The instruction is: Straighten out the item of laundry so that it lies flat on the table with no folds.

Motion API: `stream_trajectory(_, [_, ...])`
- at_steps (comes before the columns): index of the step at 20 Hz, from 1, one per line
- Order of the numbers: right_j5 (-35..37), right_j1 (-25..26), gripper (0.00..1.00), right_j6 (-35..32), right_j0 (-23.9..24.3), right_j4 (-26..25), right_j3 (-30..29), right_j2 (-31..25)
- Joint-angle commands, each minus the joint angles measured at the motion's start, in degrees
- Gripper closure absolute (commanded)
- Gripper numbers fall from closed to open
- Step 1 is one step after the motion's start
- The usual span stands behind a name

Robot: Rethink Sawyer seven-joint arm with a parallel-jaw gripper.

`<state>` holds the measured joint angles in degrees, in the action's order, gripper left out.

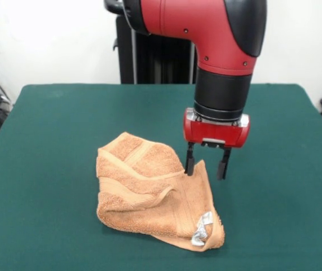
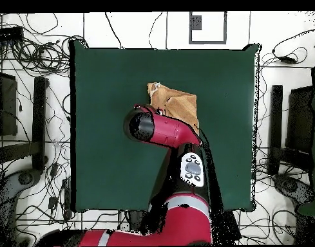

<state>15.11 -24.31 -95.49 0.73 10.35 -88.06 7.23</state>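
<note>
The orange-tan terry towel (image 1: 149, 192) lies crumpled and folded over itself on the dark green table (image 1: 48, 124), a little in front of the middle. Its white-silver label (image 1: 201, 230) shows at the near right corner. My gripper (image 1: 207, 167) is open and points straight down at the towel's far right edge. One fingertip (image 1: 189, 167) touches the cloth and the other (image 1: 223, 170) stands just off it over the table. In the overhead view the arm covers part of the towel (image 2: 176, 103) and hides the gripper.
The arm's red and black wrist (image 1: 223, 84) hangs over the table's middle. The table (image 2: 108, 128) is much wider than the towel. Cables and equipment lie on the floor (image 2: 31, 64) round the table.
</note>
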Motion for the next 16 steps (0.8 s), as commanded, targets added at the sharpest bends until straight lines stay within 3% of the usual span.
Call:
stream_trajectory(1, [5.61, 2.17, 0.00, -11.41, -1.20, 2.49, 1.92, -1.98])
stream_trajectory(16, [5.54, 2.18, 0.00, -10.80, -0.62, 2.16, 2.21, -2.17])
